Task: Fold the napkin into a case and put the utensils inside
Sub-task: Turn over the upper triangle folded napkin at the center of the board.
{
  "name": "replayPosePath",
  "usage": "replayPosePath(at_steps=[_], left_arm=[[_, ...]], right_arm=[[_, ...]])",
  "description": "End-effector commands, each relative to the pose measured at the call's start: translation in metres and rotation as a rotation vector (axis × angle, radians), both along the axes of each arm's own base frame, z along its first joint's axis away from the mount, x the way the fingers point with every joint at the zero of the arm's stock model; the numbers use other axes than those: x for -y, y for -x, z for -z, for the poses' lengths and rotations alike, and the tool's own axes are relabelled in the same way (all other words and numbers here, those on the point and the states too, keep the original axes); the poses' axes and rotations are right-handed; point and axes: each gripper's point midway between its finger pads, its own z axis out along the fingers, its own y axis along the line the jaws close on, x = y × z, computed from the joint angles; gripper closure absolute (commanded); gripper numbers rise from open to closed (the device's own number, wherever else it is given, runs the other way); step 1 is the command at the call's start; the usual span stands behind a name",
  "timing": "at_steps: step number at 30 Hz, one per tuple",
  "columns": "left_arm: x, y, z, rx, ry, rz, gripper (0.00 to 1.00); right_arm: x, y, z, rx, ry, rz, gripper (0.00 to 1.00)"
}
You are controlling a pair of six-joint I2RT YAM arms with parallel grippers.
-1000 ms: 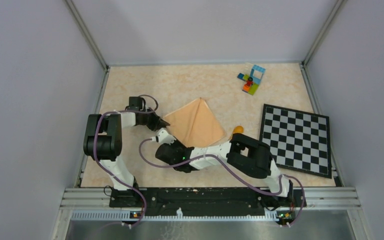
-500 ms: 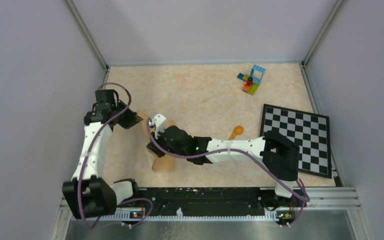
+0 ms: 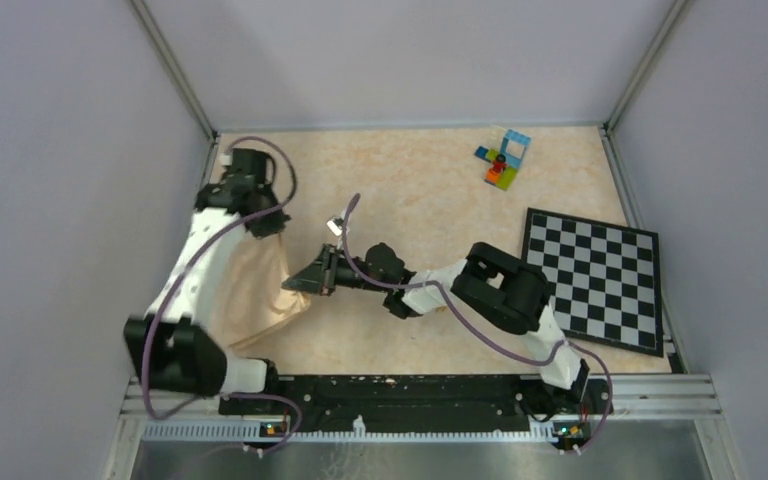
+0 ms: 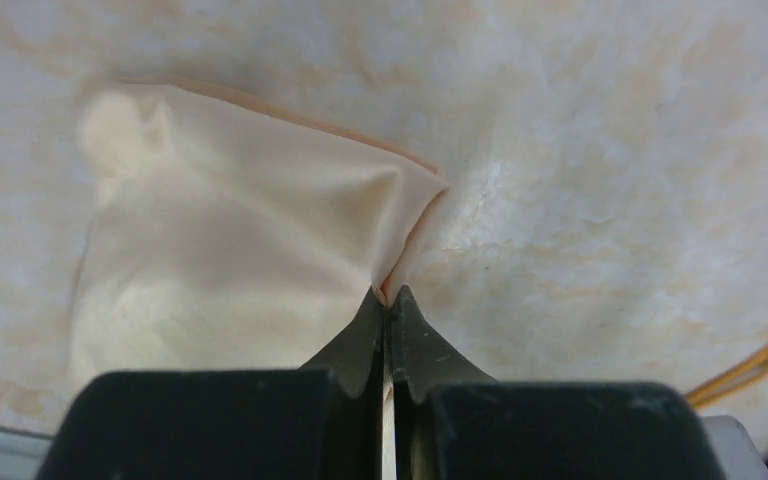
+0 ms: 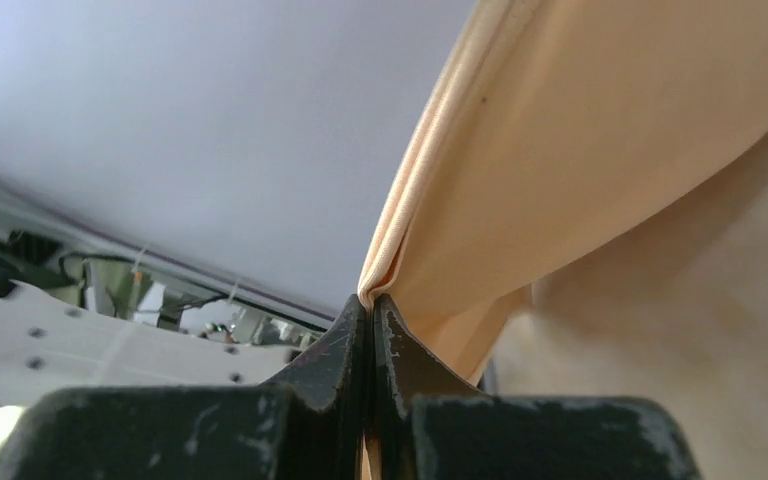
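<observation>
Napkin now further left on marbled beige table, near grey wall.

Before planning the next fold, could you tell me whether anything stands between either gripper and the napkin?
Nothing visible does: the left gripper and the right gripper are each shut directly on the napkin.

Peach napkin hangs slack, pinched at two corners.

Soft, even overhead light; shadows in the top view are faint. The left wrist view shows the napkin pale and smeared at upper left, possibly motion blur. The right wrist view's lower left is soft.
</observation>
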Motion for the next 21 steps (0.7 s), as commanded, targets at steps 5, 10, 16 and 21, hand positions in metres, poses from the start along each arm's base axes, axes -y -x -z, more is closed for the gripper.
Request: replayPosePath(at_steps=[5,10,16,21], left_arm=[[0.103,-0.141,0.097,-0.024,-0.109,0.197,1.00],[0.155,-0.161,0.125,-0.022,-0.125,0.338,1.00],[0.185,-0.151,0.125,-0.005,-0.020,0.452,0.64],[0.213,-0.119,0.068,0.053,0.120,0.670,0.42]], right_arm=[[0.077,0.002,0.095,-0.230,0.087,-0.135,1.00],[0.117,-0.020,0.138,-0.276,0.219,-0.038,1.00],[0.144,-0.032,0.162,-0.267,0.455,0.049,0.75],[0.202,-0.043,0.168,-0.202,0.683,0.154,0.48]])
